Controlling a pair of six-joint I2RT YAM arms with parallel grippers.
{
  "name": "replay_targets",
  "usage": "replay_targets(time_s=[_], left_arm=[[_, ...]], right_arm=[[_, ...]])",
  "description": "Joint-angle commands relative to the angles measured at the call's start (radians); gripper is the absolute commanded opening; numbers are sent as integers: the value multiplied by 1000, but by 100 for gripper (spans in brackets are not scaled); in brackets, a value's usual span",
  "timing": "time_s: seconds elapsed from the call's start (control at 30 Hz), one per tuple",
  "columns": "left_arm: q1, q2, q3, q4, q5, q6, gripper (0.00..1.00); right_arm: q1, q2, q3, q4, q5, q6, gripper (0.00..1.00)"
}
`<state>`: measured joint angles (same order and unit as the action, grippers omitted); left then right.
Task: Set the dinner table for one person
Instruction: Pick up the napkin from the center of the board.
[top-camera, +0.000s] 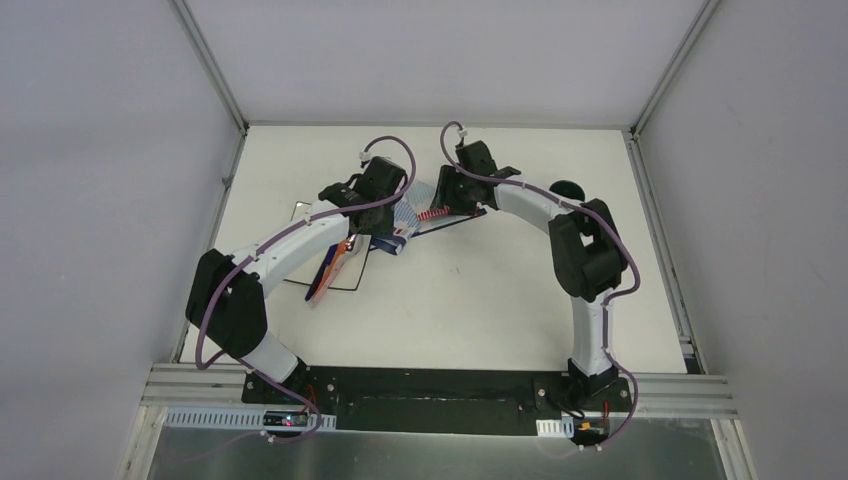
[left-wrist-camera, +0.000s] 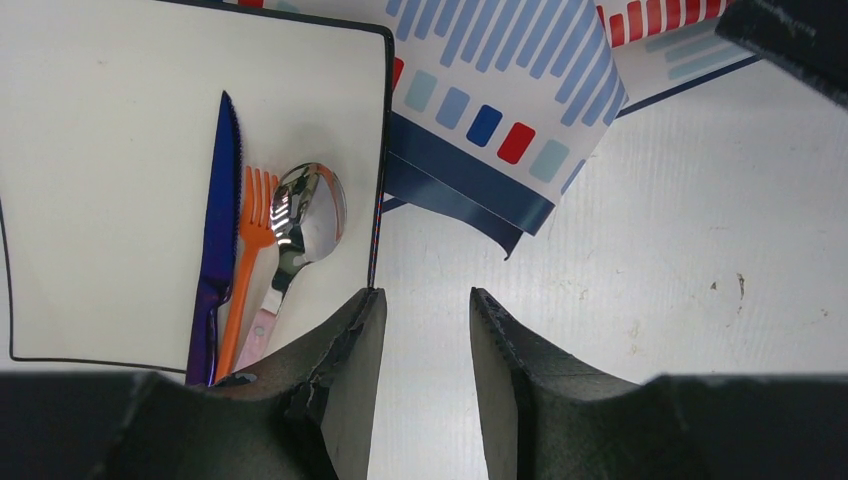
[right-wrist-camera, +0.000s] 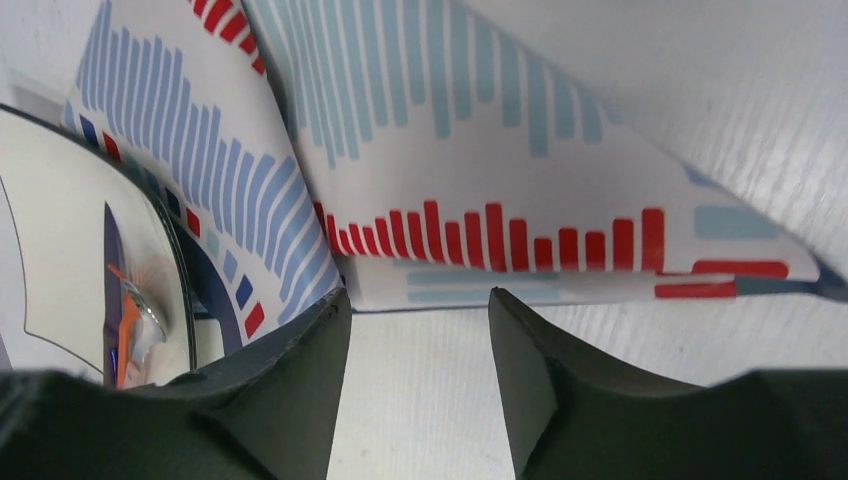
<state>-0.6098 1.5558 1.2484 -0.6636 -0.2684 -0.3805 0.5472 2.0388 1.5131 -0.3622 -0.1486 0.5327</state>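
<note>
The nearly closed left claw (left-wrist-camera: 427, 300) and half-open right claw (right-wrist-camera: 420, 300) are empty by the rumpled cloth (right-wrist-camera: 450, 150). Flattening it is likely calling for edge pinches.

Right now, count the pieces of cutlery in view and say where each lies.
3, all on the white plate: the blue knife leftmost in the left wrist view, the orange fork beside it, the metal spoon nearest the plate's right edge. Others may hide under the cloth.
</note>
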Motion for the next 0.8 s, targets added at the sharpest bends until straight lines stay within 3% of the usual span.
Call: replay_targets(time_s=[0.0,0.23,0.4,0.77], left_arm=[[-9,-39,3,5,-42,13,38],[-9,-30,-9,6,-44,11,38],[-8,-32,-18,5,-57,12,38],[-10,-23,-8,5,-40,9,38]], right_arm=[[-23,45,105,29,-24,11,56],[-36,121,179,11,-40,18,57],[-35,102,128,24,-46,35,57],[-30,28,172,-176,417,-140,63]])
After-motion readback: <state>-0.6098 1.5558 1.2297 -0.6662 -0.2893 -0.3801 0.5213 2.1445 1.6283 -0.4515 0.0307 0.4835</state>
